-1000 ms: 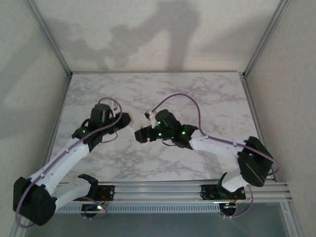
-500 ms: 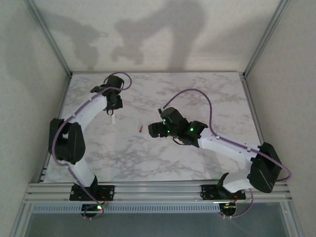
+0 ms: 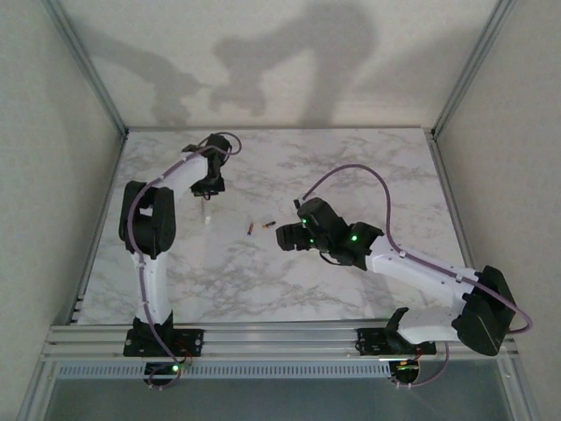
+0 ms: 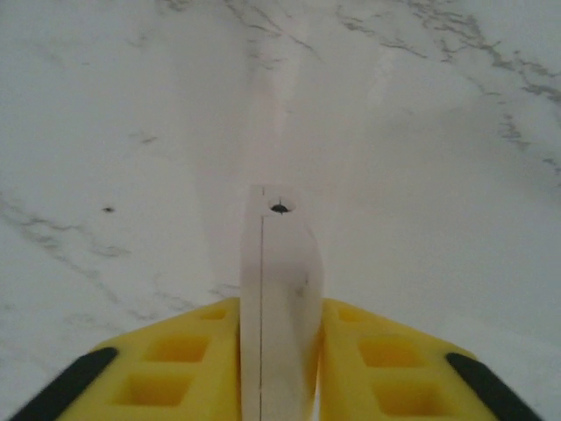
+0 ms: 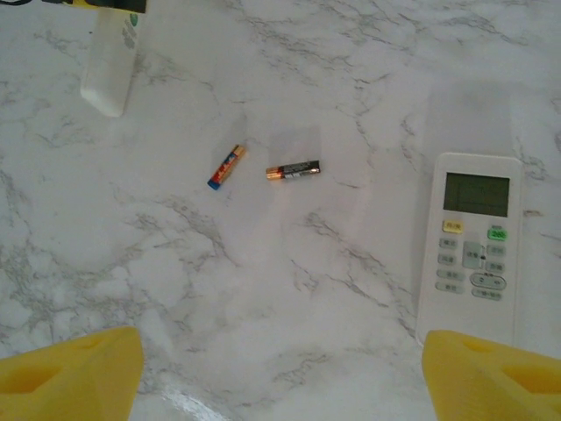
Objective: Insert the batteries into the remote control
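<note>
Right gripper: we see it (image 3: 282, 237) raised over the middle of the table (image 3: 368, 167). Its jaws are spread wide and have hold of nothing. In the right wrist view its yellow fingertips (image 5: 79, 368) sit at the two lower corners, with bare marble between them.

Remote control: we find it (image 5: 472, 246) flat and face up on the marble, just beyond the right-hand fingertip in the right wrist view. Its buttons are nearer to us and its grey display window is at the far end. Nothing touches it.

Batteries: both lie on the table past the open jaws, apart from the remote control. The dark battery (image 5: 294, 170) has an orange end. The angled battery (image 5: 226, 166), blue and orange, lies just beside it with a small gap between them. From above, they (image 3: 268, 224) (image 3: 251, 230) lie just left of the right gripper.

Left gripper: it (image 3: 209, 184) is out over the far left of the table. Its yellow fingers (image 4: 188, 360) are closed against both faces of a white plastic piece (image 4: 279, 281), which we see edge-on.

White plastic piece: it (image 5: 110, 74) hangs down from those fingers. We cannot tell whether its lower end touches the marble.
</note>
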